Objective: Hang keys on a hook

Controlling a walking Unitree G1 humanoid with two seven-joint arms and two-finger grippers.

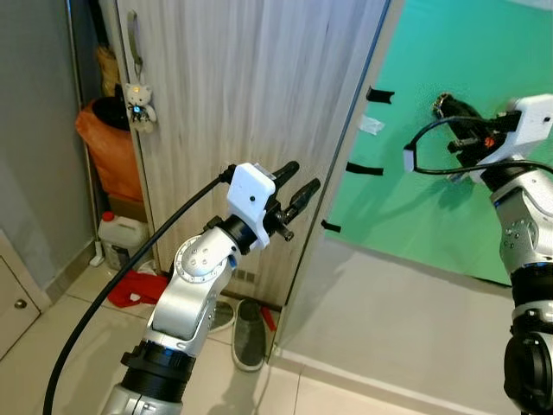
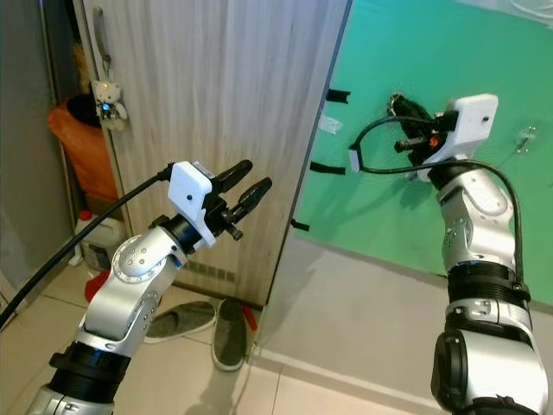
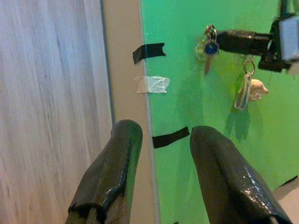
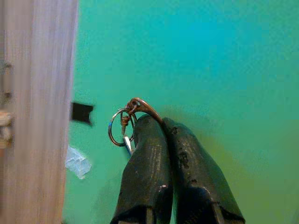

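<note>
Silvery keys (image 3: 209,49) pinched in the right gripper (image 4: 156,122), fingers tight on the ring, held up against the green wall (image 1: 449,52) — probably lining up for a hook. Plenty of bare wall around. Left gripper (image 1: 298,186) spread apart, holding nothing, near the wooden door (image 1: 251,86) edge — out of the way.

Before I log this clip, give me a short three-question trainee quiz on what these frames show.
1. True or false: the right pincer is shut on the metal key ring with a blue-capped key.
2. Which surface is the right pincer held against? A) pale wood-grain door B) green wall sheet C) floor tiles
3. Fill in: the left pincer is ____, holding nothing.

Key: 1 true; 2 B, the green wall sheet; 3 open.
</note>
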